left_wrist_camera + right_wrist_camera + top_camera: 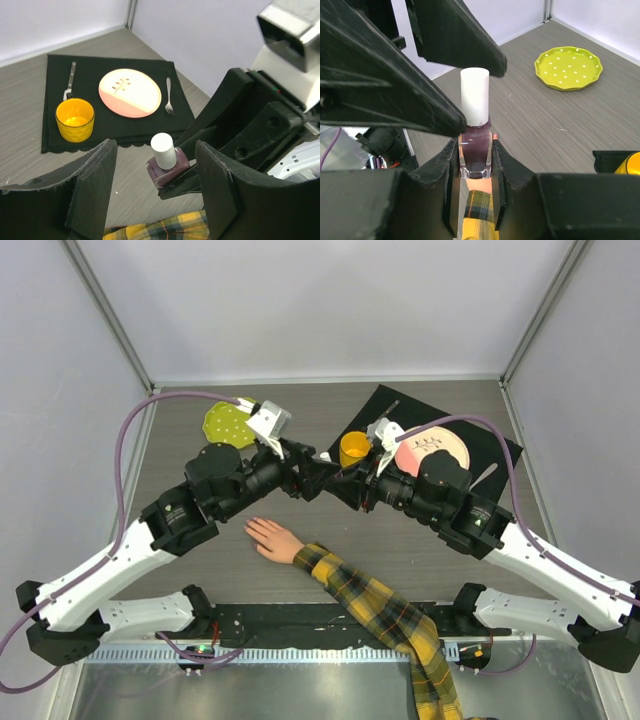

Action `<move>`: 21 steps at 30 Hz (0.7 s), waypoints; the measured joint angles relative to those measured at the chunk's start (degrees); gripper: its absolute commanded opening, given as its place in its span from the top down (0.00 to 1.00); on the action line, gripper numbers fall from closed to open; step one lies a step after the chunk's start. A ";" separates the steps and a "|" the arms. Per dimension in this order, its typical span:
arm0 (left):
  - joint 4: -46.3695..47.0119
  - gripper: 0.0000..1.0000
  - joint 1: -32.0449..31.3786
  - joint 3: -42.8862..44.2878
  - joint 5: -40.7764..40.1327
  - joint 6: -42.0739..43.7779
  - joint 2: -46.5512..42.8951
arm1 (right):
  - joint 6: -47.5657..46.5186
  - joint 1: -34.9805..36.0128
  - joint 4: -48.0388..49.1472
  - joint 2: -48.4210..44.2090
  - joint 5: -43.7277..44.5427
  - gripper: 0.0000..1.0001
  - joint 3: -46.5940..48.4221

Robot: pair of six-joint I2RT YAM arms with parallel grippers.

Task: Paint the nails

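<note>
Bottle of purple polish point(475, 152) sits clamped in the right end effector point(475, 175); left end effector point(156, 175) stands wide open, flanking its white cap point(163, 149)

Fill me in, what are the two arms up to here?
The right gripper is shut on a purple nail polish bottle, holding it upright in the air near the mannequin hand. The left gripper is open, its fingers either side of the white cap but not closed on it. The cap is still on, so painting apparently hasn't started.
</note>
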 measured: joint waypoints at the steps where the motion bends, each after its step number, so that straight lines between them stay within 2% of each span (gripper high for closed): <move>1: -0.02 0.39 0.00 0.00 0.00 0.00 0.57 | -0.13 0.00 0.04 0.00 0.26 0.99 0.00; 5: -0.02 0.51 0.00 0.00 -0.02 0.07 1.44 | -0.85 0.00 0.02 -0.09 1.44 0.99 0.00; 6: 0.02 0.58 0.00 0.00 -0.02 -0.02 1.42 | -0.92 0.00 0.07 -0.17 1.68 0.99 0.00; 14: 1.36 0.72 0.00 0.00 2.82 -0.39 1.46 | -1.09 0.00 1.03 -1.95 1.81 0.99 -0.76; 16: 2.10 0.82 0.00 0.00 4.11 -0.57 1.62 | -1.03 0.00 1.27 -2.54 1.36 0.99 -0.96; 18: 2.84 1.00 0.00 0.00 5.60 -0.87 1.79 | -0.85 -0.04 1.42 -3.04 1.01 0.99 -1.11; 21: 3.80 1.00 0.02 0.00 8.83 -1.27 1.95 | -0.68 -0.20 1.75 -4.04 0.09 0.99 -1.55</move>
